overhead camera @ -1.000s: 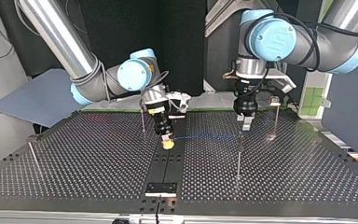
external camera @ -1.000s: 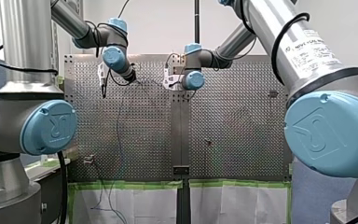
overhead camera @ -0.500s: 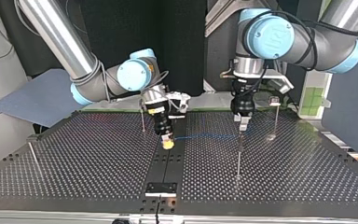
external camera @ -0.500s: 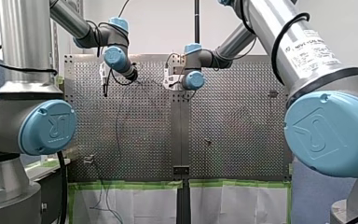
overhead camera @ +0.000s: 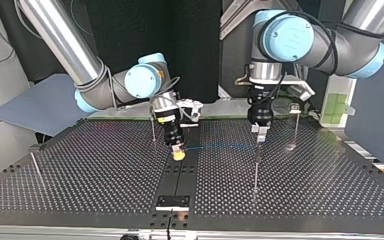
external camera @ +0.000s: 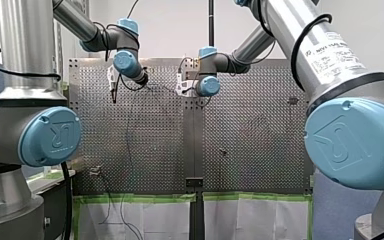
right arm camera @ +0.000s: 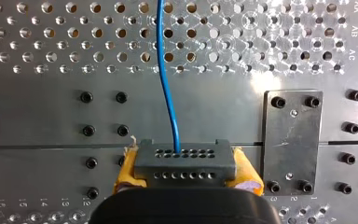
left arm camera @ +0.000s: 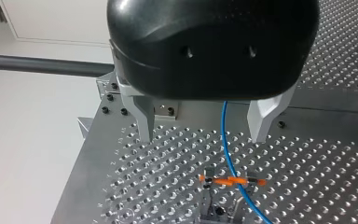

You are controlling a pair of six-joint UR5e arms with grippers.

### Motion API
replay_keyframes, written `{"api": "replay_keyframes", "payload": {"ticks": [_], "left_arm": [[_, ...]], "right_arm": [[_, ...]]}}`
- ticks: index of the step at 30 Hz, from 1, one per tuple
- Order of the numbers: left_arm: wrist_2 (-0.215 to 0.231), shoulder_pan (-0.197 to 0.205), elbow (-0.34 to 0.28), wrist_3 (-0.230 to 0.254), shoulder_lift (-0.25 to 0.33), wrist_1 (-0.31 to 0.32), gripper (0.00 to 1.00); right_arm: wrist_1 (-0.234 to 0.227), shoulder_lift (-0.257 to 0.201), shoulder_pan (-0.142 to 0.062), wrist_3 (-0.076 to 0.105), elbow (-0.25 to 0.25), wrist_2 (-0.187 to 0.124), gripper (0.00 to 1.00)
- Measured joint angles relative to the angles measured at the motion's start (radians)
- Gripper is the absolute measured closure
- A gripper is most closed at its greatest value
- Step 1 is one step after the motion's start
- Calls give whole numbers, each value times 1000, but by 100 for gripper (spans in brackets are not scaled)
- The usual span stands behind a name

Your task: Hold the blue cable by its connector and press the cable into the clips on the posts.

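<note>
**Thin blue cable held at its connector, second claw open around it**

The right gripper (overhead camera: 179, 153) is closed on the grey connector (right arm camera: 185, 161). Its yellow pads (right arm camera: 126, 170) press on the two short ends of the block, over the dark middle strip of the perforated table (overhead camera: 105, 170). In the top view this place is nearer to the table's far edge than to its near edge.

The blue cable (right arm camera: 162, 56) leaves the connector and runs low over the table to the left gripper (left arm camera: 204, 135). That claw stands wide open and holds nothing. The cable passes between its metal fingers (left arm camera: 144, 123), and I see no contact with either finger. Just below it is the orange clip (left arm camera: 230, 181) on top of a thin post (overhead camera: 256, 170), and the cable lies across this clip.

I judge the cable to be very light and soft, with only a little spring, so it will bend and slide easily and cannot be pushed from far away. The connector is hard and has flat sides, so it is the safe place to hold. For pressing, the left fingers should take the cable just beside the clip, because the post looks slim and may lean.
</note>
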Motion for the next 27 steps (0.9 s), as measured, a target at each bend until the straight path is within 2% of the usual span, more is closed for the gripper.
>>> {"api": "replay_keyframes", "payload": {"ticks": [7,11,19,27], "left_arm": [[19,-18,0,-10,-41,41,2],[14,-29,1,-11,-56,56,2],[-42,-56,41,-10,-75,71,2],[-116,-123,114,-13,-143,70,2]], "right_arm": [[-2,0,-4,0,0,1,100],[-3,0,-7,0,0,1,100],[-5,0,-13,0,-1,-2,100],[-4,0,-14,0,-2,-4,100]]}}
